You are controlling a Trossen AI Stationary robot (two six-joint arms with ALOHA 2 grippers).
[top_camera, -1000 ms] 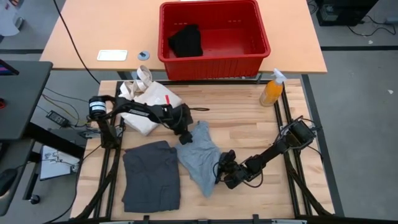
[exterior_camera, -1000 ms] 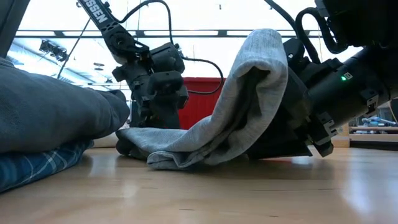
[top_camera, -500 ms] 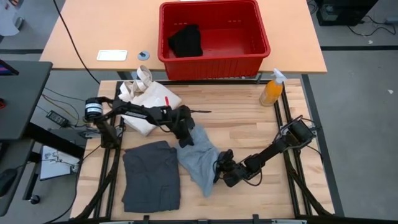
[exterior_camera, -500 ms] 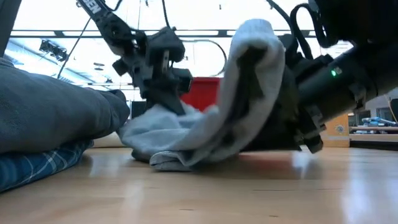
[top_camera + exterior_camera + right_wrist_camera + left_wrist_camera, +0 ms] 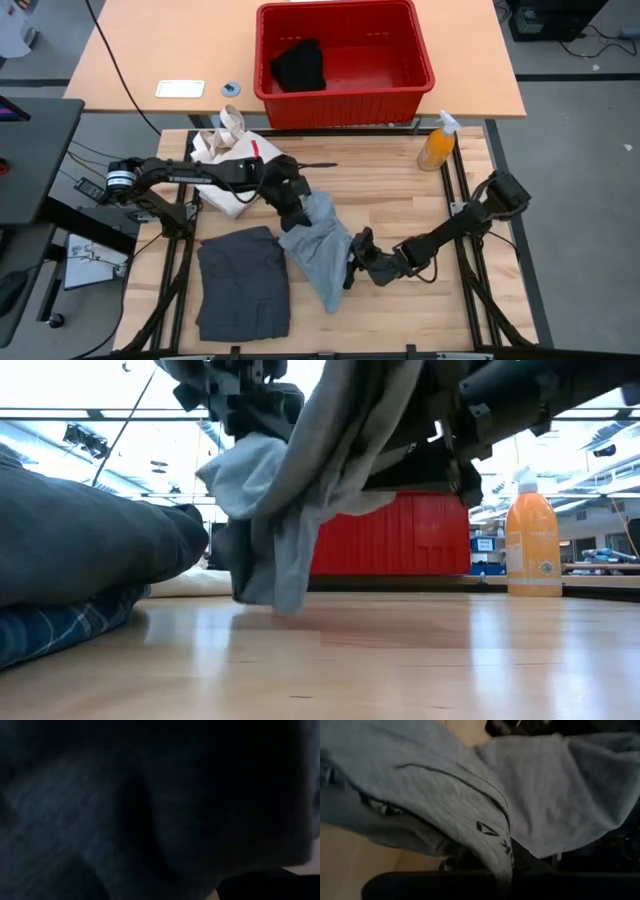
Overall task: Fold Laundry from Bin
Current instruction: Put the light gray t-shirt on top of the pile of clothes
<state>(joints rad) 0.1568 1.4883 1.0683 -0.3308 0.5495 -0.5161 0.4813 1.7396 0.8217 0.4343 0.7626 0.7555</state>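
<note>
Light grey garment (image 5: 318,243), printed mark visible only in left wrist view.

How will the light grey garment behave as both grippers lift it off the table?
Probably floppy: the light grey garment sags between the left gripper and right gripper, its edge hanging toward the table. Likely light, since small pinches carry it. It may swing or trail rather than keep shape.
</note>
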